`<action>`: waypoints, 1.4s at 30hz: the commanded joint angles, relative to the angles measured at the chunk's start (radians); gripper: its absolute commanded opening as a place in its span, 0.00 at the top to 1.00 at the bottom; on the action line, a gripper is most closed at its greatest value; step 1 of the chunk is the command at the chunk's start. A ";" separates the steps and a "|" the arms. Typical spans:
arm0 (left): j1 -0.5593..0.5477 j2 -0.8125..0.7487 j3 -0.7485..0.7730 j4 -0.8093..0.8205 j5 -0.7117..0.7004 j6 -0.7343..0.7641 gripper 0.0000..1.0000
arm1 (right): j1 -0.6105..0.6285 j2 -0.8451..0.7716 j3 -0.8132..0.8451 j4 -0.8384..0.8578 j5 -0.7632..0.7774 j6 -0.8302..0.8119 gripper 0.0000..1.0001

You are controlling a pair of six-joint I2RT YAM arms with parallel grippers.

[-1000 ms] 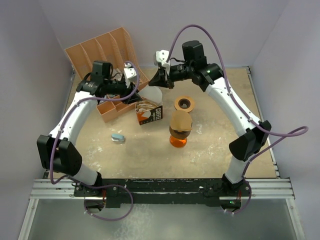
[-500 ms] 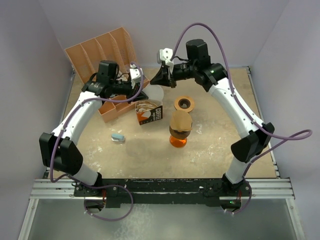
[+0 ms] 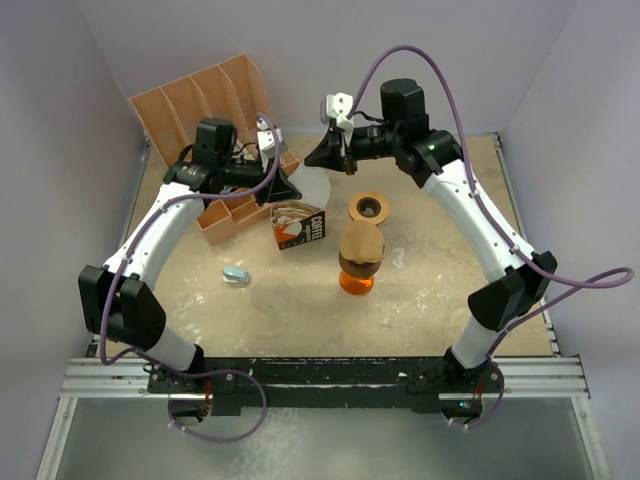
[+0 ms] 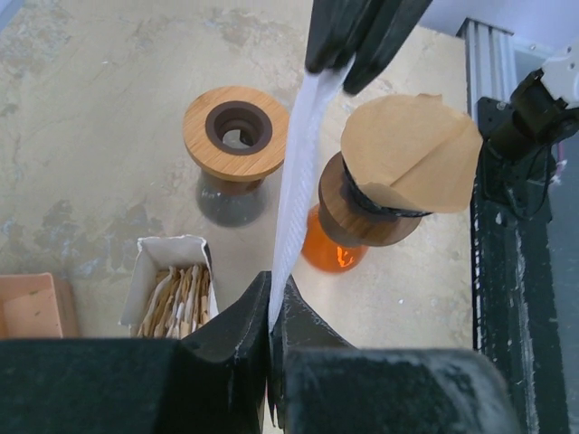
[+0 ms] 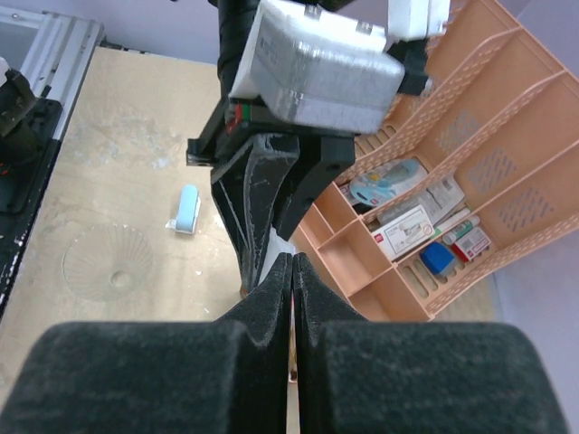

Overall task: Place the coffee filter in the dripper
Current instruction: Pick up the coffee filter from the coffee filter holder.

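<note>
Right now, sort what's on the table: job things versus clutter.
Job: white filter, pinched by left gripper and right gripper; wooden-ringed dripper; filter box.
Lying about: orange jug, brown paper on it, small blue object, orange rack.

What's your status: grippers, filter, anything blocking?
Both shut on white filter: left gripper and right gripper, filter aloft between them. Wooden dripper empty. Close beside it, orange carafe topped with brown filter.
</note>
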 commanded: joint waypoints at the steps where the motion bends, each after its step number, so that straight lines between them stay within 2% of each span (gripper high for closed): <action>1: -0.007 -0.036 0.021 0.112 0.075 -0.155 1.00 | -0.010 -0.048 -0.014 0.055 0.038 0.051 1.00; 5: -0.012 -0.035 0.020 0.202 0.066 -0.329 1.00 | -0.013 -0.051 -0.032 0.089 0.091 0.090 1.00; 10: -0.012 -0.037 -0.018 0.415 0.054 -0.625 1.00 | -0.033 -0.044 -0.031 0.121 0.120 0.143 1.00; 17: -0.013 -0.027 -0.036 0.540 0.013 -0.827 1.00 | -0.069 -0.043 -0.042 0.153 0.062 0.194 1.00; 23: -0.013 -0.028 -0.081 0.603 -0.047 -0.885 1.00 | -0.105 -0.056 -0.053 0.186 -0.011 0.242 1.00; 25: -0.013 -0.029 -0.100 0.640 -0.063 -0.920 0.95 | -0.129 -0.063 -0.068 0.215 -0.036 0.276 1.00; 27: -0.013 -0.026 -0.121 0.700 -0.070 -0.976 0.94 | -0.143 -0.076 -0.085 0.242 -0.055 0.303 1.00; 33: -0.026 -0.011 -0.139 0.819 -0.080 -1.102 0.99 | -0.158 -0.092 -0.120 0.298 -0.066 0.358 1.00; 37: -0.055 0.010 -0.132 0.856 -0.081 -1.143 0.93 | -0.161 -0.082 -0.122 0.334 -0.083 0.409 1.00; 42: -0.067 0.039 -0.122 0.905 -0.079 -1.205 0.91 | -0.171 -0.070 -0.122 0.357 -0.084 0.444 1.00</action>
